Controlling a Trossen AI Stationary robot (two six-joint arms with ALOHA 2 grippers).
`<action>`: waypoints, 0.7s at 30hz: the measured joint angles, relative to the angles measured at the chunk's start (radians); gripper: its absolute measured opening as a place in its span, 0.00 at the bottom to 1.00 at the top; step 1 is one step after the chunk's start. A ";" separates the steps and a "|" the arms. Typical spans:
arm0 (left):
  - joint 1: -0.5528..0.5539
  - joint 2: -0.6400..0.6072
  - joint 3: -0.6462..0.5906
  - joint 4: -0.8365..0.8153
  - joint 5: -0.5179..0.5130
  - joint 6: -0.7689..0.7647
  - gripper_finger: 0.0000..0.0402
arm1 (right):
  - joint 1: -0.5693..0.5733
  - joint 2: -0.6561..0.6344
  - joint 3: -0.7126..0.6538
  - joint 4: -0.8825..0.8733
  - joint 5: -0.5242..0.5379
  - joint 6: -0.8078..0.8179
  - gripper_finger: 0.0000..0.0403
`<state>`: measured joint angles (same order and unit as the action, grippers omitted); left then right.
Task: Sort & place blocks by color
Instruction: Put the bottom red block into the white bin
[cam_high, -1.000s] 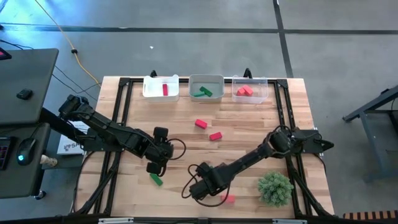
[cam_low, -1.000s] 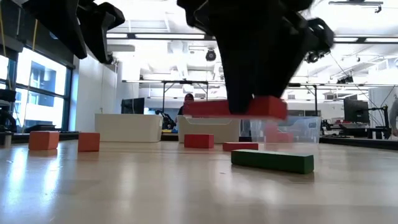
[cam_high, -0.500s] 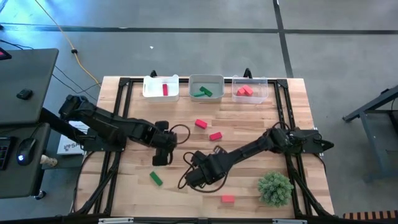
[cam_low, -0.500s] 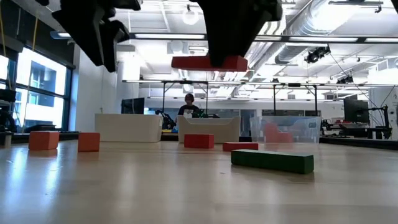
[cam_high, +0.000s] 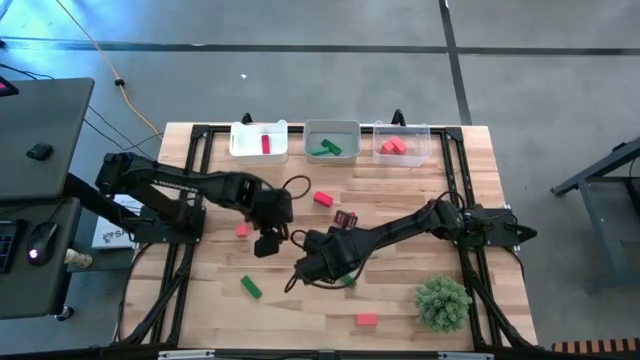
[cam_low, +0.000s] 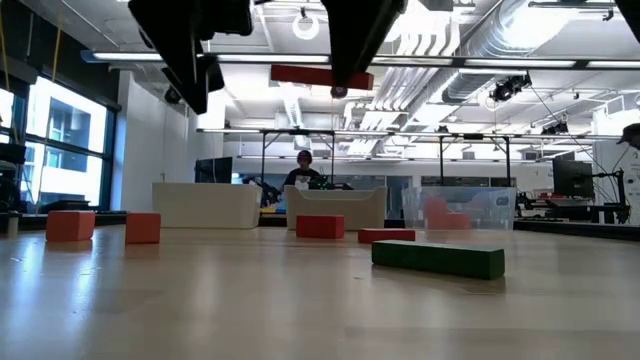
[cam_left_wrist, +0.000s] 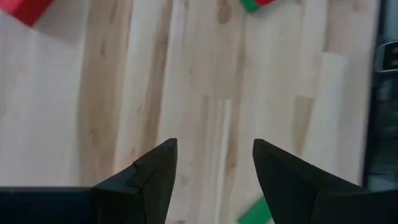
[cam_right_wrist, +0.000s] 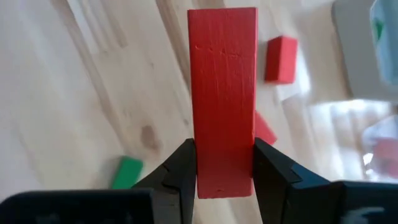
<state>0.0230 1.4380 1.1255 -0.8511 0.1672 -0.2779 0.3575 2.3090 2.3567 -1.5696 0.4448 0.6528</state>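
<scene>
My right gripper (cam_high: 316, 266) hangs over the table's middle, shut on a red bar (cam_right_wrist: 222, 93), which shows high up in the low view (cam_low: 322, 76). My left gripper (cam_high: 268, 243) is just to its left, open over bare wood (cam_left_wrist: 214, 165) with nothing between its fingers. Loose blocks lie flat on the table: two red ones (cam_high: 322, 199) (cam_high: 346, 218), a coral one (cam_high: 242, 230), a green bar (cam_high: 250, 288) and a coral one (cam_high: 367, 320) near the front edge. My right gripper pinches the red bar's two long sides (cam_right_wrist: 222, 171) between its two fingers, near one end. The fingers come from above, slanting down. The bar reaches out past the fingertips, lies level and is lifted well clear of the table.
Three bins stand along the far edge: the left (cam_high: 259, 140) holds a red block, the middle (cam_high: 332, 140) green ones, the right (cam_high: 402, 143) coral ones. A green plant (cam_high: 442, 303) stands at the front right. Another green block (cam_high: 347, 280) lies by my right gripper.
My right gripper has risen and gone toward the far edge with the red bar, rolling its wrist; the bar stays level and hangs much higher above the table. My left gripper has swung toward the far edge and the right, staying open.
</scene>
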 joint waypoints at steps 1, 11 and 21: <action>0.016 0.000 0.000 0.002 0.028 0.000 0.50 | -0.005 -0.005 -0.001 -0.002 0.006 -0.019 0.25; 0.143 0.000 0.000 0.048 0.312 -0.042 0.50 | -0.047 -0.019 -0.002 0.001 0.026 -0.296 0.25; 0.209 0.000 0.000 0.162 0.500 -0.158 0.50 | -0.070 -0.019 -0.001 0.111 -0.019 -0.559 0.25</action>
<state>0.2322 1.4380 1.1255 -0.6894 0.6675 -0.4360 0.2875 2.2902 2.3554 -1.4589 0.4261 0.0937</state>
